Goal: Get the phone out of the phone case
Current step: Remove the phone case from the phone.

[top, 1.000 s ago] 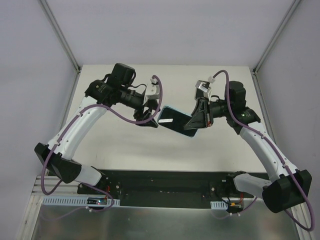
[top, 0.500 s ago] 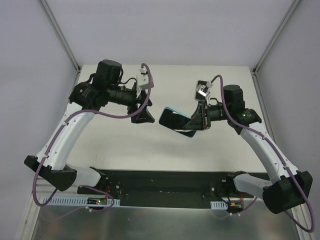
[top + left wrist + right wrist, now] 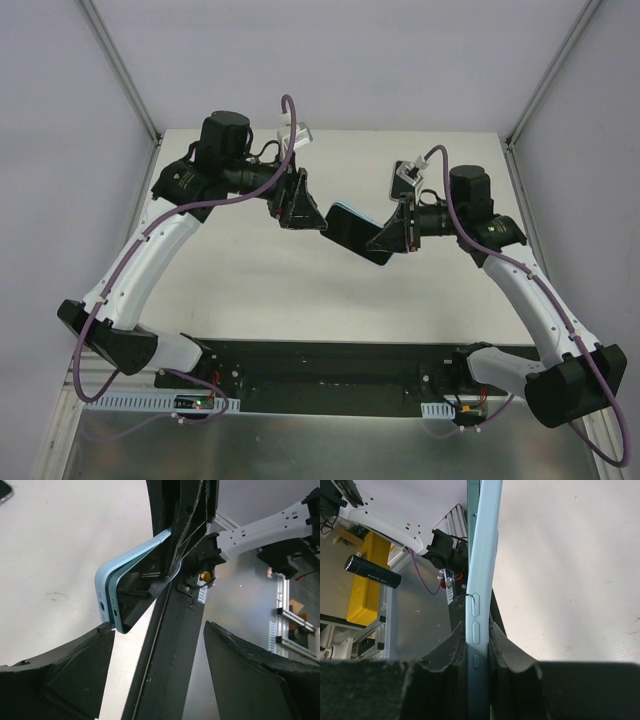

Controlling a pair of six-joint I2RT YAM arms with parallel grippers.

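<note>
Right hand (image 3: 386, 240) on case (image 3: 346, 224), left (image 3: 300, 206) opposite

No legible text or labels anywhere

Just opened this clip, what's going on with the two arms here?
The right gripper is clamped on one end of a light blue phone case, holding it in the air edge-on. The phone sits in the case, though its free end looks partly lifted out. The left gripper is open at that free end, gripping nothing.
</note>
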